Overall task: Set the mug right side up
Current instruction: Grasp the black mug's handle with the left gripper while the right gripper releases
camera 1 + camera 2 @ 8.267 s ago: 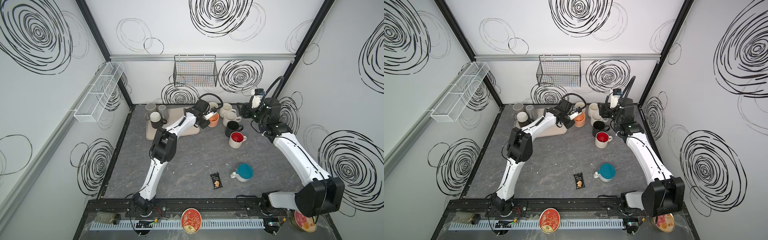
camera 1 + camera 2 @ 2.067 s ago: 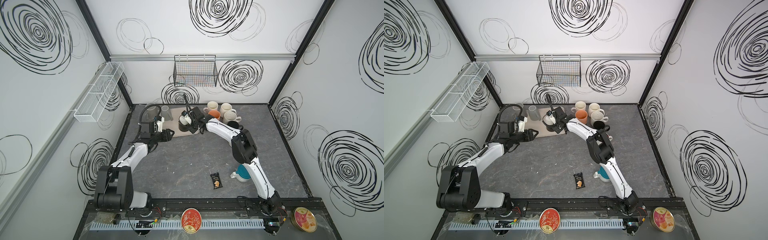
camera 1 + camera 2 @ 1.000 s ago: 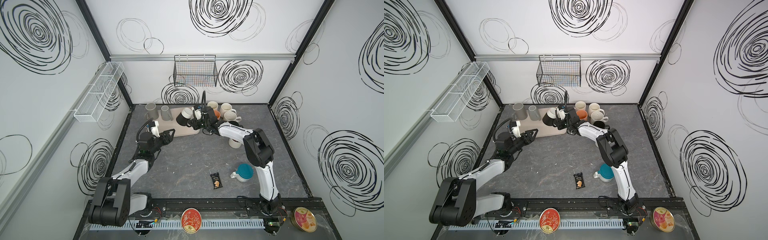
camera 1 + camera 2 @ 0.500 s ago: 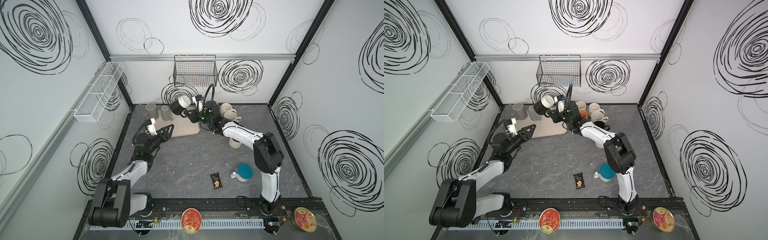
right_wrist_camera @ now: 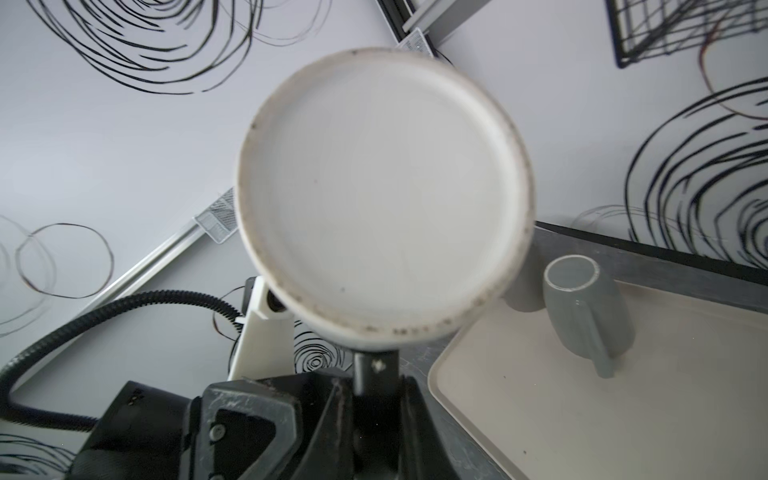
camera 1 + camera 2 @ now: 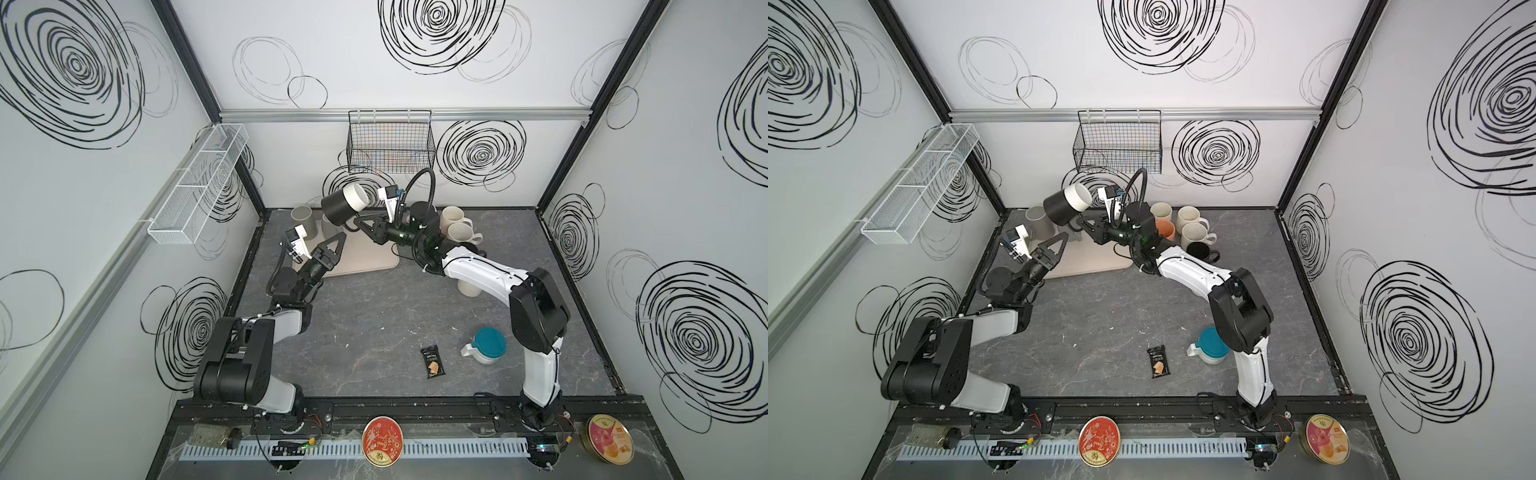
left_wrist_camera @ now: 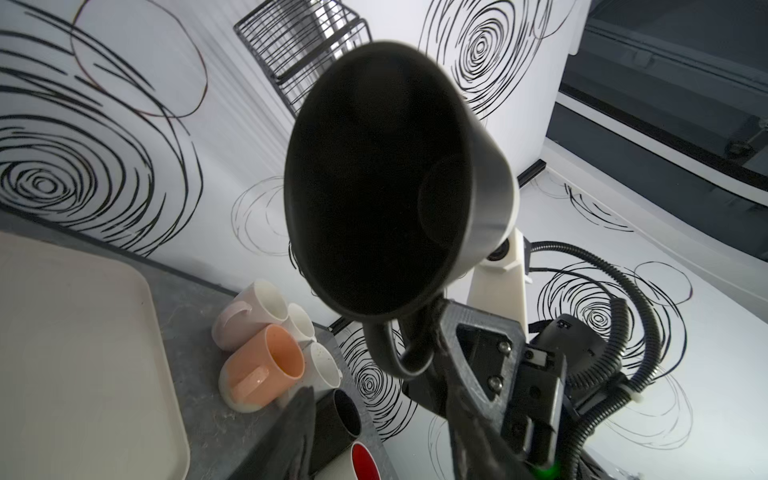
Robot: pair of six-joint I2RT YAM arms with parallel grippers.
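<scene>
Swirl-marked white walls [image 6: 357, 91] back the black mug [image 6: 343, 205], white-bottomed, tipped sideways in mid-air, its handle clenched in the right pincer [image 6: 358, 222]. Its dark mouth faces the left pincer [image 6: 332, 246], which gapes empty just below, near a beige tray [image 6: 365, 261].

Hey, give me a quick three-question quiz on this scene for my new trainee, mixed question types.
1. True or false: the right claw grips the black mug by its handle.
2. The left claw is: A) shut on a mug, B) open and empty, C) out of view.
3. What colour is the mug standing on the tray?
Key: 1 true; 2 B; 3 grey.
</scene>
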